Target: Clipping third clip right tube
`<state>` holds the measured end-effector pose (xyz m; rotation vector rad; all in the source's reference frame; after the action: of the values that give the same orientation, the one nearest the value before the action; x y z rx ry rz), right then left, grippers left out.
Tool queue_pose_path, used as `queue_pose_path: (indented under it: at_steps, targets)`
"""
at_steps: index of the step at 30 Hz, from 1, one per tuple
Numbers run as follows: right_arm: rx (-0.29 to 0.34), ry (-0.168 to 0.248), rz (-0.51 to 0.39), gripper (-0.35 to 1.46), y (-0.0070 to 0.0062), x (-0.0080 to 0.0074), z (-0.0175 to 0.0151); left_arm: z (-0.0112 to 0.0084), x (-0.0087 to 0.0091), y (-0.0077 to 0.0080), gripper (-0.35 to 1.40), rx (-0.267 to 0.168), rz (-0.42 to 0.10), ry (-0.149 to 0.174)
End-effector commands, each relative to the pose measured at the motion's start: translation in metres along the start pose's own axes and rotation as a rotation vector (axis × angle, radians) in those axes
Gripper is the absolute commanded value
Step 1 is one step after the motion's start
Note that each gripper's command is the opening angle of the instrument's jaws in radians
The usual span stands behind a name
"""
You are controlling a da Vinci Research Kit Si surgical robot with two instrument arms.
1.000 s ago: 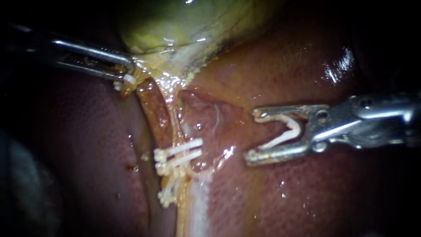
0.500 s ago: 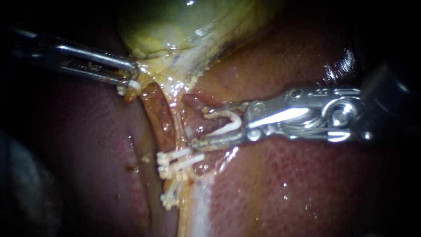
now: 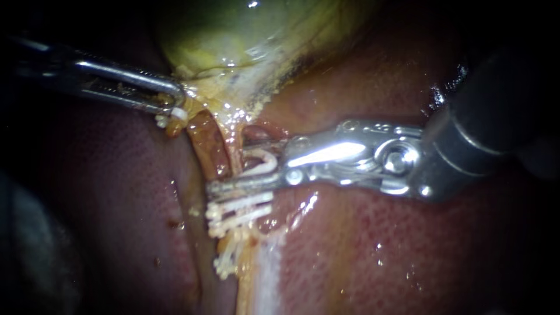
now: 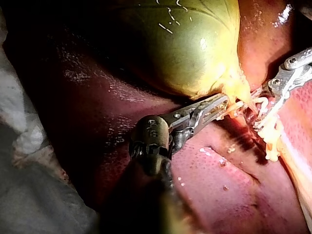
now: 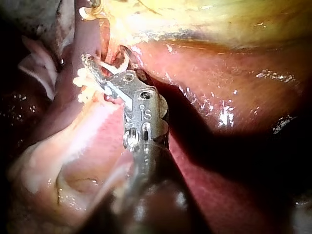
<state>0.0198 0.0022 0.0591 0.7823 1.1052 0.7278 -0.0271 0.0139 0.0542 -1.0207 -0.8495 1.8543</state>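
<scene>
A pale yellow tube (image 3: 232,153) runs down from the gallbladder (image 3: 233,35) neck. Two white clips (image 3: 240,207) sit across it side by side, and another white clip (image 3: 226,261) lies lower. My right instrument (image 3: 230,170) comes in from the right with a white clip (image 3: 263,163) held between its jaws. The jaws straddle the tube just above the two clips, as the right wrist view (image 5: 100,68) also shows. My left instrument (image 3: 175,108) is shut on yellowish tissue at the gallbladder neck and holds it to the left, also seen in the left wrist view (image 4: 219,105).
Wet red liver (image 3: 379,245) lies under and on both sides of the tube. The green-yellow gallbladder (image 4: 185,44) bulges behind the left instrument's jaws. The right instrument's dark shaft (image 3: 496,111) crosses the upper right.
My right instrument has advanced left from over the liver until its clip-bearing jaws straddle the tube above the placed clips, and the jaws have narrowed. The left instrument has barely moved.
</scene>
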Motion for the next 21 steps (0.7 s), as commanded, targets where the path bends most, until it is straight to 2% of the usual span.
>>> queue_pose_path:
  at_steps: [1,6,10,16,21]
  targets:
    - [0.01,0.016,0.011,0.5,-0.0001,0.0001,0.0001,0.0,0.0,0.0,-0.35,0.0,0.0,0.0]
    - [0.076,0.104,0.048,0.5,-0.0007,0.0006,0.0002,0.0001,-0.0001,0.0,-0.35,-0.002,0.001,-0.001]
    - [0.125,0.166,0.079,0.49,-0.0017,0.0016,-0.0001,0.0001,-0.0001,0.0,-0.35,-0.001,0.001,-0.001]
    - [0.175,0.227,0.106,0.46,-0.0034,0.004,-0.0008,0.0002,-0.0001,-0.0001,-0.35,-0.001,0.001,-0.001]
    - [0.184,0.237,0.124,0.45,-0.0036,0.005,-0.001,0.0003,-0.0002,-0.0001,-0.35,-0.002,0.001,-0.002]
